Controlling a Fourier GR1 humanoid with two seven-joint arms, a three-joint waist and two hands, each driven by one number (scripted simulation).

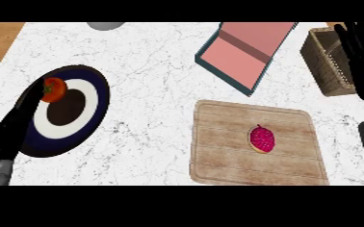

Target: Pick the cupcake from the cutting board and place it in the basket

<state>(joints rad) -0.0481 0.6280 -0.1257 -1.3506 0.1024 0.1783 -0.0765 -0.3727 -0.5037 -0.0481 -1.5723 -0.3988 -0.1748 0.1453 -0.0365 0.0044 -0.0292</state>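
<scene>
The cupcake (262, 139), with pink frosting, lies on the wooden cutting board (220, 158) at the lower right. A woven basket (323, 69) stands at the far right, beyond the board. My right hand (350, 43) shows at the right edge, its dark fingers straight and pointing up over the basket's right side, well away from the cupcake. Along the left edge my left hand (20, 118) reaches over a plate, fingers straight and holding nothing.
A dark blue and white plate (89, 110) on the left carries a tomato (54, 89) beside my left fingertips. A teal-rimmed pink box (245, 53) sits behind the board. A grey round object (107, 25) shows at the top edge.
</scene>
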